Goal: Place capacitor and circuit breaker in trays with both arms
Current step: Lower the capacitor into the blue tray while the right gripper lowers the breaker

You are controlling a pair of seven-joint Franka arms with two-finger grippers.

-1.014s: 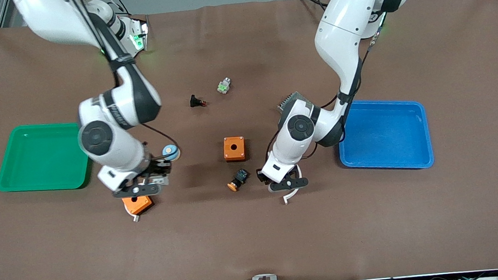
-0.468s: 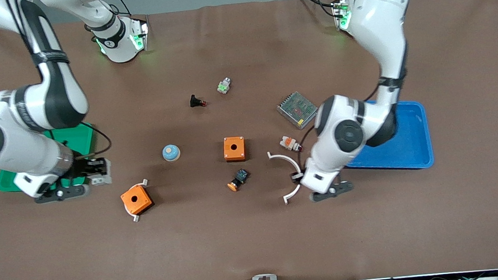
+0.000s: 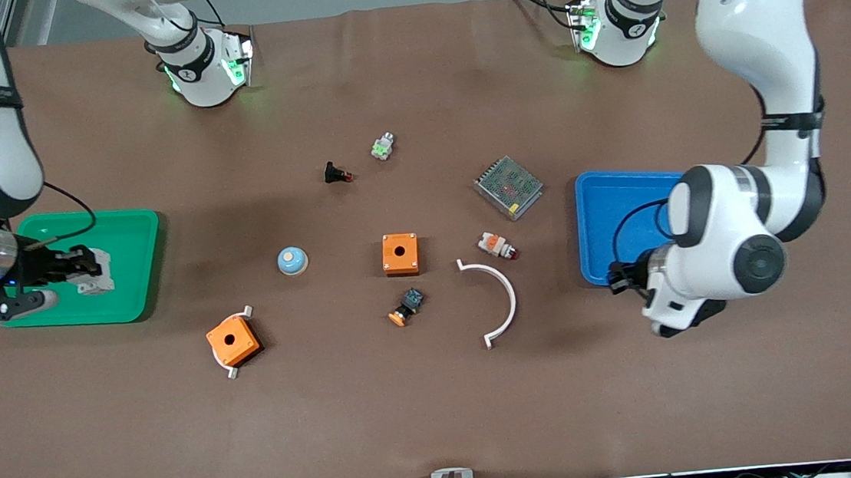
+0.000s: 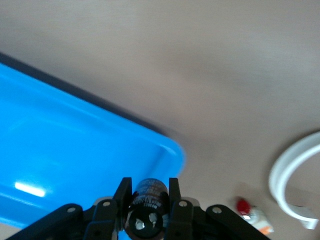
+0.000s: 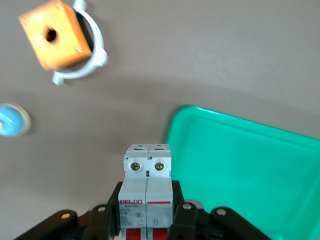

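Observation:
My right gripper (image 3: 82, 270) is shut on the circuit breaker (image 3: 96, 272), a white block with red toggles, and holds it over the green tray (image 3: 97, 229). In the right wrist view the breaker (image 5: 147, 182) sits between the fingers beside the tray's corner (image 5: 250, 170). My left gripper (image 3: 620, 278) is over the blue tray's (image 3: 622, 202) corner nearest the front camera. In the left wrist view it (image 4: 148, 200) is shut on the capacitor (image 4: 148, 202), a small black cylinder, over the tray's edge (image 4: 75, 145). In the front view the hand hides the capacitor.
Between the trays lie two orange boxes (image 3: 400, 253) (image 3: 232, 340), a white arc (image 3: 504, 301), a blue dome (image 3: 292, 261), a black-and-blue part with an orange cap (image 3: 406, 307), a white-and-orange part (image 3: 495, 245), a mesh-topped box (image 3: 508, 187), a black button part (image 3: 337, 173) and a green-white part (image 3: 383, 146).
Both arms have swung outward from the table's middle. The right gripper carried the breaker to the green tray. The left gripper carried the capacitor from the white arc to the blue tray's corner.

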